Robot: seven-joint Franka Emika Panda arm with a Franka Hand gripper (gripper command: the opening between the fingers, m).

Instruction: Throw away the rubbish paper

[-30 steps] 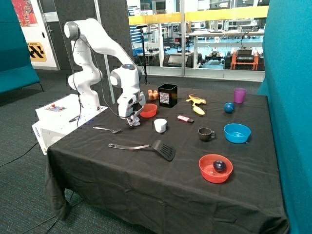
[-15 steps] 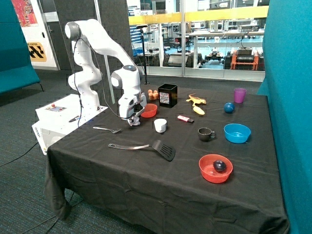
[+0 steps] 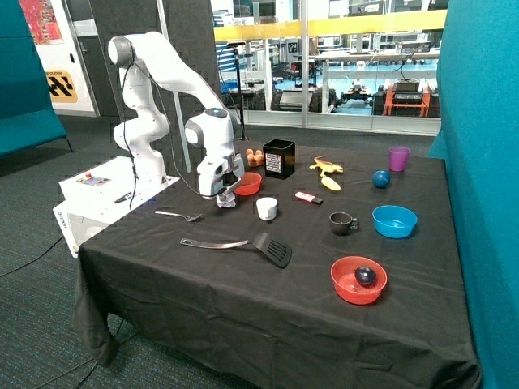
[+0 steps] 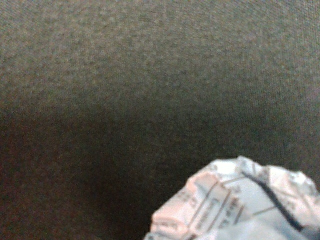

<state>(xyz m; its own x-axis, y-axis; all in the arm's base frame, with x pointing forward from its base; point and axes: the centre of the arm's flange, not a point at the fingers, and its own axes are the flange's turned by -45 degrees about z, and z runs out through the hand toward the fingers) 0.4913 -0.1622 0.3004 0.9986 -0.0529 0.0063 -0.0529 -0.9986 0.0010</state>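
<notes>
My gripper point(image 3: 225, 200) hangs low over the black tablecloth, between the fork point(image 3: 178, 215) and the small red bowl point(image 3: 248, 184). It is shut on one crumpled white paper ball point(image 3: 225, 203). The ball stays at its tips just above the cloth. In the wrist view the same ball point(image 4: 235, 202) fills the lower corner, wrinkled, with printed lines on it, and only cloth lies beyond it. A second paper ball is not in view. The smooth white cup point(image 3: 266, 208) stands next to the gripper.
A black box point(image 3: 278, 158) stands behind the small red bowl, with eggs point(image 3: 254, 155) beside it. A spatula point(image 3: 243, 244) lies in front. Further off stand a dark mug point(image 3: 341, 222), a blue bowl point(image 3: 394, 220) and a red bowl point(image 3: 358, 279) holding a dark ball.
The gripper has closed on the paper ball. Everything else on the table has stayed put.
</notes>
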